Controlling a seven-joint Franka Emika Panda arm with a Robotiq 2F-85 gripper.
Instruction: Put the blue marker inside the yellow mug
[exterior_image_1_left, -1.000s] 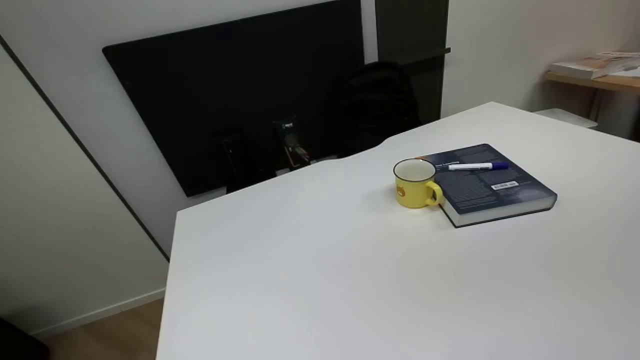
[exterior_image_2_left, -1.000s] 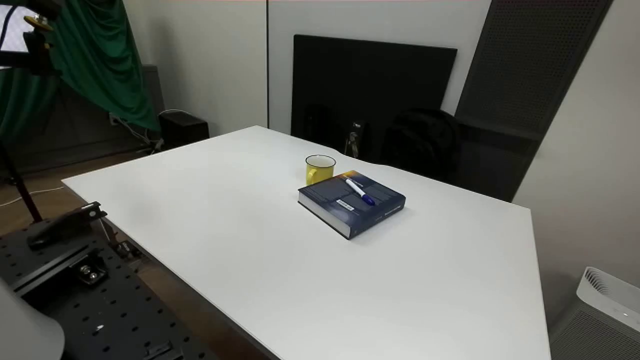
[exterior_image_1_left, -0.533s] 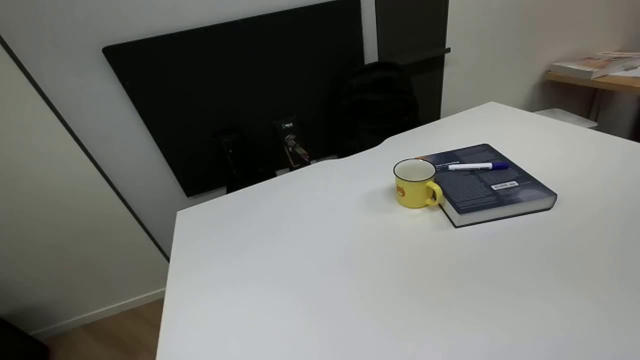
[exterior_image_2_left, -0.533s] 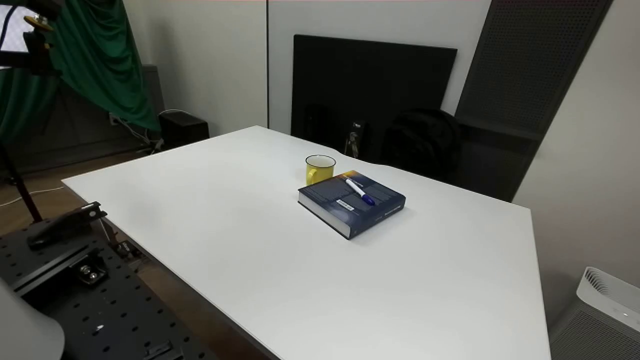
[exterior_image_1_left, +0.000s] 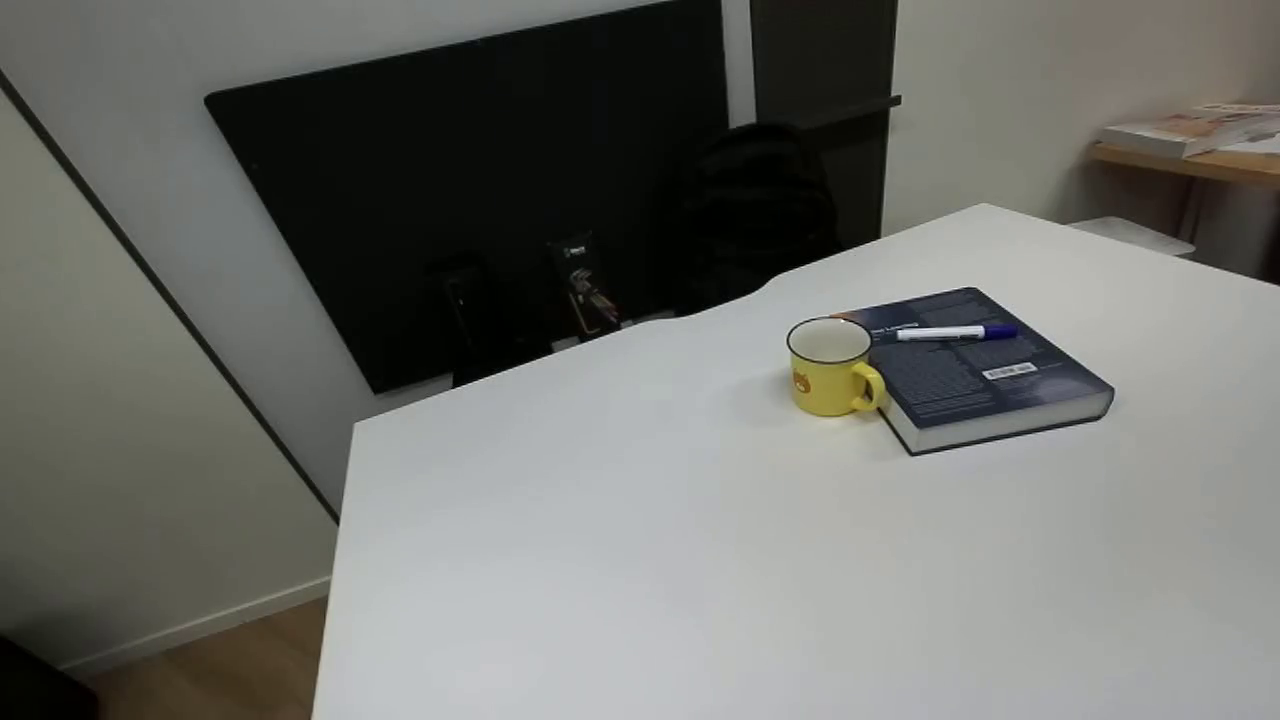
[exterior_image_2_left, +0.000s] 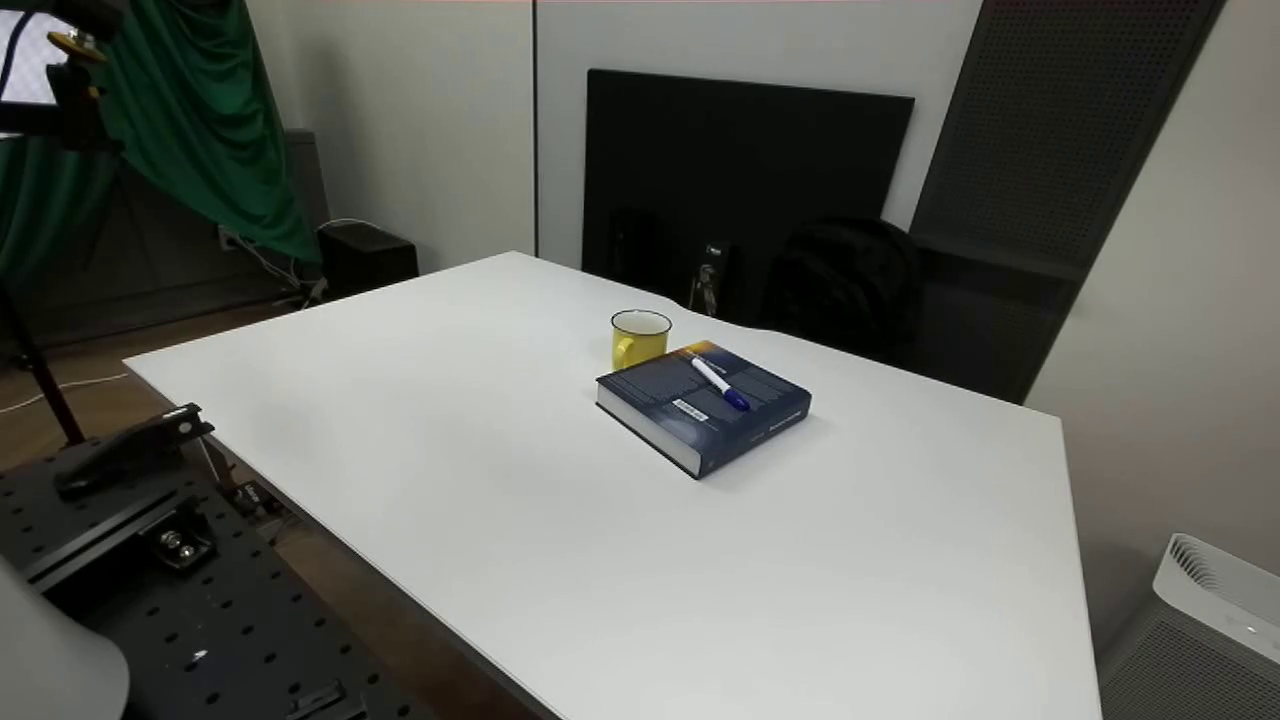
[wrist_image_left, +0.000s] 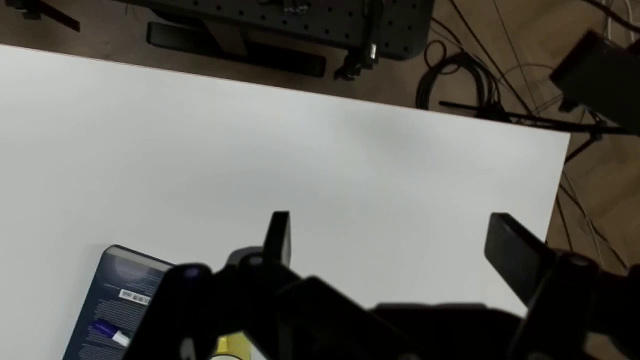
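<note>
The blue marker (exterior_image_1_left: 942, 333) has a white barrel and a blue cap. It lies flat on top of the dark blue book in both exterior views (exterior_image_2_left: 714, 378). In the wrist view the marker (wrist_image_left: 106, 328) is partly hidden by a finger. The yellow mug (exterior_image_1_left: 822, 388) stands upright beside the book, its handle at the book's edge. It also shows in an exterior view (exterior_image_2_left: 650, 347). The wrist view shows only a piece of the mug (wrist_image_left: 236, 345) behind the gripper. My gripper (wrist_image_left: 390, 240) is open and empty above the white table, apart from both. It is out of both exterior views.
The thick dark blue book (exterior_image_1_left: 950, 390) lies on the white table (exterior_image_1_left: 600, 550) and also shows in an exterior view (exterior_image_2_left: 660, 385). A black perforated bench (exterior_image_2_left: 230, 620) stands along a table edge. Cables (wrist_image_left: 460, 75) lie on the floor beyond the table corner.
</note>
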